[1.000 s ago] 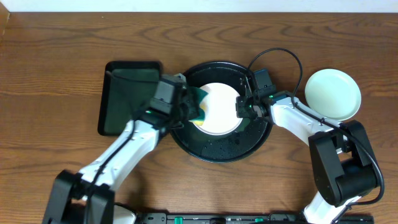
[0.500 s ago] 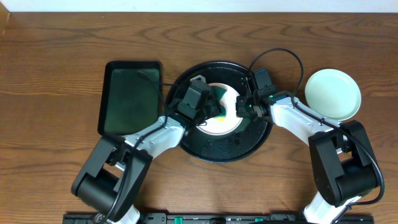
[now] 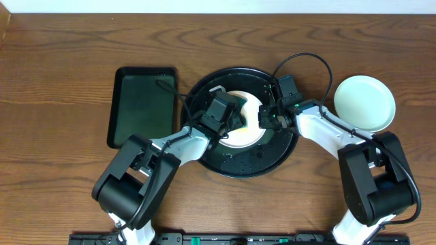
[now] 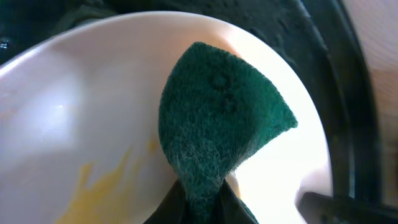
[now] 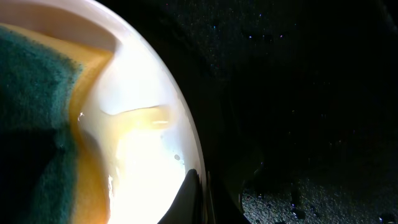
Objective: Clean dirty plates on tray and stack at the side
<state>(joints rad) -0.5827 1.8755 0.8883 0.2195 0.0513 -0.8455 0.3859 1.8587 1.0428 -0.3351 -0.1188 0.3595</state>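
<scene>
A white plate lies in the round black tray. My left gripper is shut on a teal-and-yellow sponge and presses it on the plate's inside, where yellow smears show. My right gripper is shut on the plate's right rim. The sponge also shows in the right wrist view. A pale mint plate sits on the wooden tabletop at the right. A third plate is not in view.
A smaller rectangular black tray lies left of the round tray. The round tray's floor is wet with droplets. A black cable loops above the right wrist.
My left gripper has moved right with the sponge, from the plate's left edge onto its middle. My right gripper and the plate have stayed put.
</scene>
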